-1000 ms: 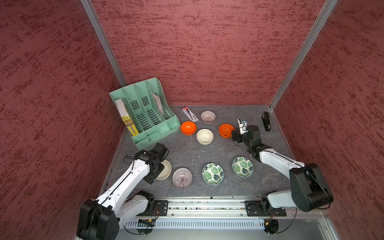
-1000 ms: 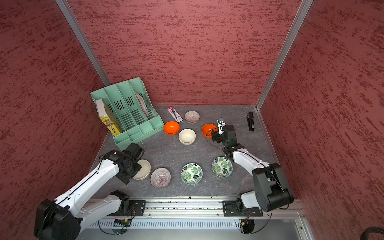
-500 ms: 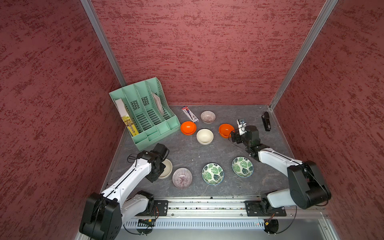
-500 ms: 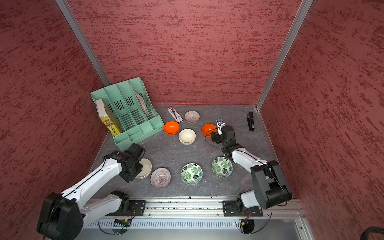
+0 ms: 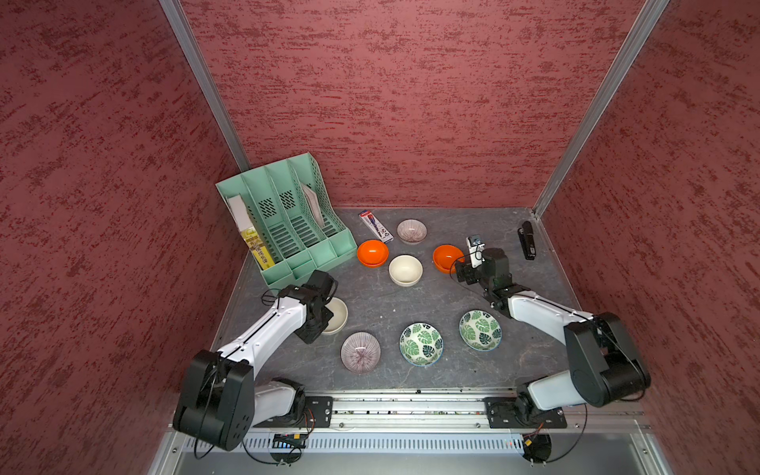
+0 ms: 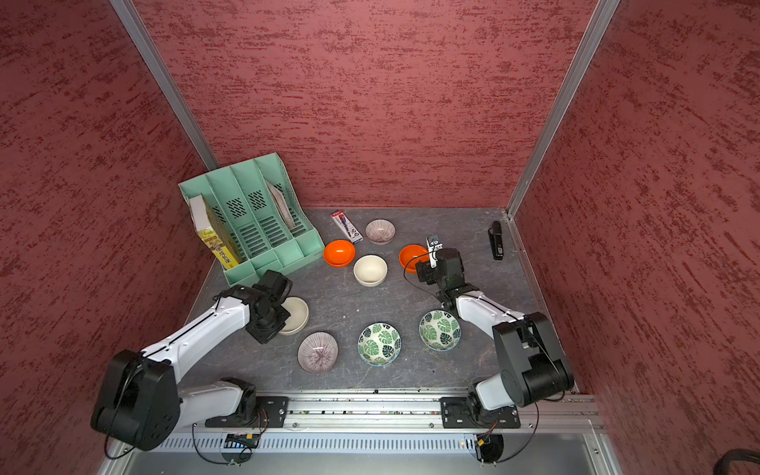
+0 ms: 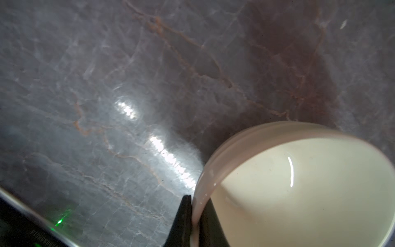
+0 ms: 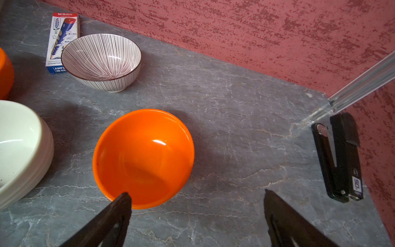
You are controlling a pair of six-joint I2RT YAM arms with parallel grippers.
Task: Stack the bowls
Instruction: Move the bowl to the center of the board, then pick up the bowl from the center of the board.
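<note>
The left gripper (image 7: 196, 198) clamps the rim of one cream bowl (image 7: 299, 192). Its cream twin (image 5: 405, 269) lies well ahead, nearer the gaping right gripper (image 8: 196, 192).

Left arm (image 5: 271, 329): white shell links, black joints, and a big rounded black shoulder block at the end farthest from the left gripper (image 7: 197, 198).
Right arm (image 5: 543, 314): the same white shells, black joints and black shoulder block.
Camera mount (image 5: 475, 246): small, white, just behind the right gripper (image 8: 196, 192).
Left fingers (image 7: 182, 220): black, thin, pointed.
Right fingers (image 8: 111, 216): black, tapering wedges.
Cables (image 5: 456, 269): thin, black, looping beside the wrists and under the bases.
Bases (image 5: 316, 411): black screwed plates on a silver rail (image 5: 411, 407).
</note>
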